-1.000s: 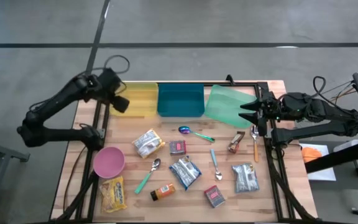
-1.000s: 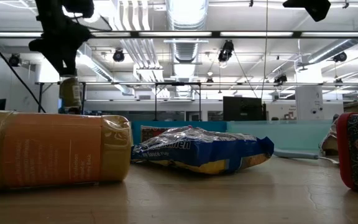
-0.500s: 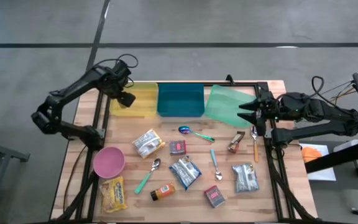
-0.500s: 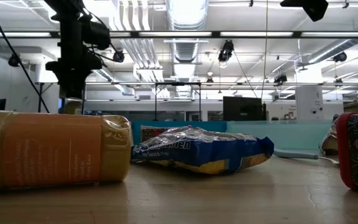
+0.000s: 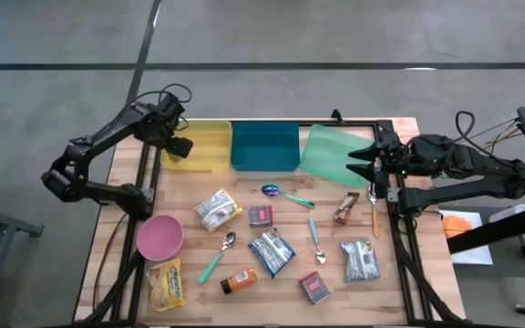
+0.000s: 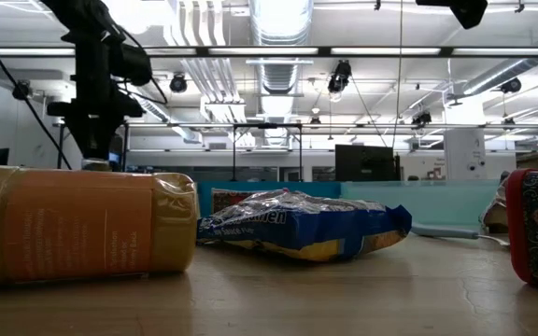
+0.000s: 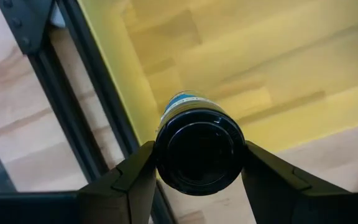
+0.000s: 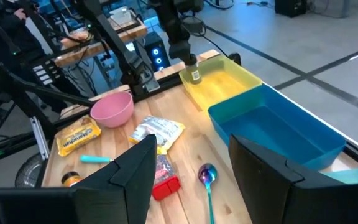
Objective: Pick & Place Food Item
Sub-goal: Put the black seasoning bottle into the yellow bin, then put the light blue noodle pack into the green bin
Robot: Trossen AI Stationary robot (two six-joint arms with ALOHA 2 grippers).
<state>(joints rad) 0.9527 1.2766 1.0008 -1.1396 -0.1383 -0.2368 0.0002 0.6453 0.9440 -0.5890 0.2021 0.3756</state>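
My left gripper (image 5: 179, 147) is shut on a small bottle with a black cap (image 7: 199, 149). It hangs over the left end of the yellow bin (image 5: 205, 146), at the table's far left. The right wrist view shows the bottle (image 8: 195, 76) upright just above the yellow bin (image 8: 225, 81). My right gripper (image 5: 359, 164) hovers open at the table's right side, near the green bin (image 5: 331, 153), with nothing between its fingers. My left gripper pinches the bottle's black cap (image 7: 166, 163) between its two fingers (image 7: 132, 180), one on each side. The fingers come from above, pointing down. The bottle hangs upright below them, clear of the yellow bin's floor.
A blue bin (image 5: 264, 148) stands between the yellow and green ones. The table's near half holds a pink bowl (image 5: 159, 237), snack packets (image 5: 271, 251), spoons (image 5: 315, 239), an orange bottle (image 5: 239, 281) and small boxes (image 5: 315, 288). A black frame rail (image 7: 98, 130) runs beside the yellow bin.
My left gripper has sunk toward the yellow bin with the bottle, which stays upright in the hold. Its arm has swung toward the table's far edge.
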